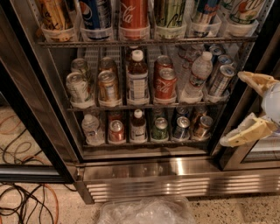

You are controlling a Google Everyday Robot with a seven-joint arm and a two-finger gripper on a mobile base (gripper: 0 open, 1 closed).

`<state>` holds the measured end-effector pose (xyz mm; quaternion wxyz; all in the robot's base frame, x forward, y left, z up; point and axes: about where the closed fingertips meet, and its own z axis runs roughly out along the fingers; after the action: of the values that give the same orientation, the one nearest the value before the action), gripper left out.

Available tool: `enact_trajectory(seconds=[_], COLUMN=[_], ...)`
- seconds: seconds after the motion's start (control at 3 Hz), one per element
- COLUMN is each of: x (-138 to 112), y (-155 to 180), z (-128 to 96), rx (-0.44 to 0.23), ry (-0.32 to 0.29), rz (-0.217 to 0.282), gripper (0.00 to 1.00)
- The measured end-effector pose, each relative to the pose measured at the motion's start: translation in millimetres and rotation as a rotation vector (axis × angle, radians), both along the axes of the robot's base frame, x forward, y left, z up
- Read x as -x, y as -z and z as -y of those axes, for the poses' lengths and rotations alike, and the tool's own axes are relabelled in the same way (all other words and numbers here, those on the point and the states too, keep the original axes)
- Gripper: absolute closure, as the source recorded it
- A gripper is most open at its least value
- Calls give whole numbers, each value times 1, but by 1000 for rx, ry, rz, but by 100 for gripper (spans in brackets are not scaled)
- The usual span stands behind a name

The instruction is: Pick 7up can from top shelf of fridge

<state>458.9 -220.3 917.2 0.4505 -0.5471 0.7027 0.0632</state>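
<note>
**End effector hangs open beside stocked drinks fridge**

The robot's end effector (232, 108) hangs at the right edge of the view, in front of the dark right-hand frame of the fridge (175, 183), level with the middle and lower racks. Its 2 tan fingers (258, 82) are spread wide, one above the other, with nothing between them.

The 7up can (243, 10) stands upright at the far right of the top shelf (144, 42), in the last clear plastic cup holder of the row. It is above the end effector and well apart from it, and only the can's lower part is in view.

Further left on the same shelf stand a darker green-yellow can (170, 13), a red Coca-Cola can (133, 13) and a blue Pepsi can (98, 13), each in its own holder. Below, 2 wire racks carry tilted cans and bottles, among them a clear water bottle (199, 72).

Black and orange cables (22, 205) trail over the speckled floor at lower left. A crumpled clear plastic bag (144, 212) lies in front of the steel base grille.
</note>
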Motion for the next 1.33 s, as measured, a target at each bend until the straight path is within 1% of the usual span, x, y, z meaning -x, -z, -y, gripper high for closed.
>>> enact_trajectory(seconds=[0.33,0.67,1.0,1.33], x=[-1,-2,-5,-8], y=[-2,1,-16,-44], z=[-8,-15,-23,-31], rx=[-135,-376,-628,-813], ry=[-14,82,253,374], rz=[-19,-61,-74,-31], gripper=[0,0,0,0])
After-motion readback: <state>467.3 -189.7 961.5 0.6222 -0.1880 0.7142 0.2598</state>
